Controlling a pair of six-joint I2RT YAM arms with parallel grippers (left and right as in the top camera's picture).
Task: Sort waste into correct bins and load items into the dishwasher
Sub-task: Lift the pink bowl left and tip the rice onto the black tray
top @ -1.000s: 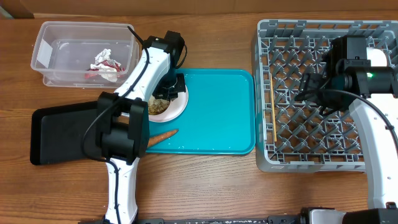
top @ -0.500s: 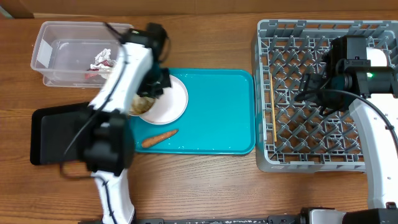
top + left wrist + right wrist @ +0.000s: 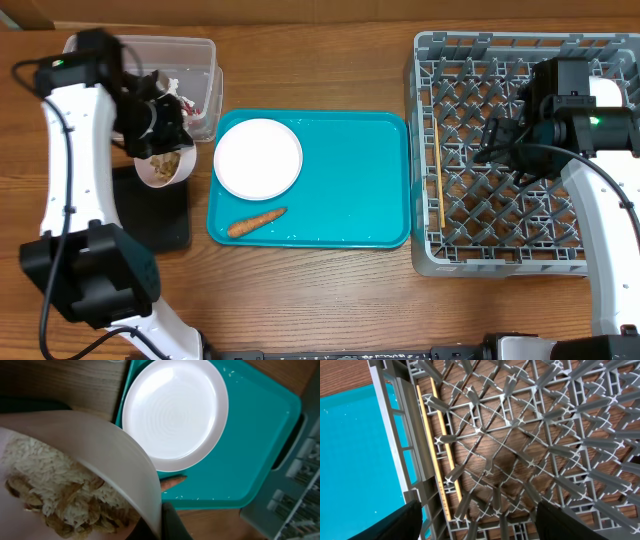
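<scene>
Your left gripper (image 3: 158, 122) is clamped on the rim of a small white bowl (image 3: 165, 166) of grainy food scraps (image 3: 45, 485), held over the black tray (image 3: 165, 225) just beside the clear tub (image 3: 200, 55). Your right gripper (image 3: 497, 140) hangs with its fingers apart over the dish rack (image 3: 500, 262), where the chopsticks (image 3: 439, 170) lie. The white plate (image 3: 258, 158) and carrot piece (image 3: 256, 219) sit on the teal tray (image 3: 350, 180).

Wood-grain surface (image 3: 330, 290); glossy teal plastic tray (image 3: 350, 190); matt grey plastic dish rack (image 3: 500, 265); clear plastic tub (image 3: 180, 42); smooth pale shallow plate (image 3: 258, 158); rough, grainy food scraps (image 3: 45, 475) in a smooth small white bowl (image 3: 110, 450); wooden chopsticks (image 3: 439, 180).
</scene>
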